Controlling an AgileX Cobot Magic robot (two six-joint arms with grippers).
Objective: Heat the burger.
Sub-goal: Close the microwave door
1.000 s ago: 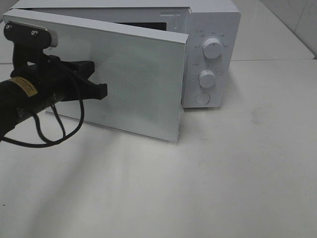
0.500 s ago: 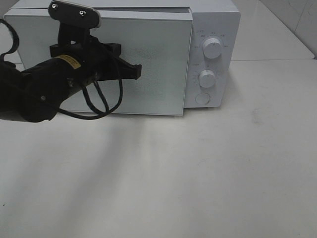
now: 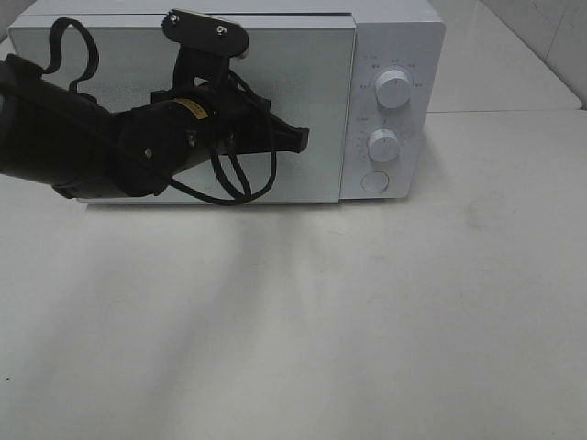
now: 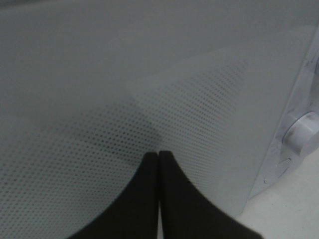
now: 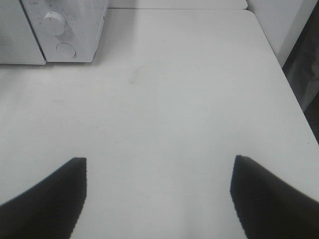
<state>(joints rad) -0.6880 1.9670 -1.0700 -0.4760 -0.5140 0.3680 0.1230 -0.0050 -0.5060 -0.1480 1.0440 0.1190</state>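
Black left gripper (image 3: 299, 139): fingers pressed together, empty, tips at the closed perforated door (image 3: 316, 82) of the white box microwave (image 3: 399, 37). Black right gripper (image 5: 158, 167): fingers spread wide, empty, over the white table (image 5: 174, 99). No view shows the burger; position cannot be told.

A white tabletop (image 3: 367, 321) fills the room's foreground, smooth and pale, with one faint smudge (image 3: 474, 215) on its right part. The only thing standing on it is a white microwave (image 3: 404, 37), set at the far side and left of the middle, its base flat on the surface and its door (image 3: 321, 101) shut flush with the front. On the panel right of that door sit two round dials, upper (image 3: 394, 90) and lower (image 3: 383, 145), with a round button (image 3: 374, 181) beneath them.
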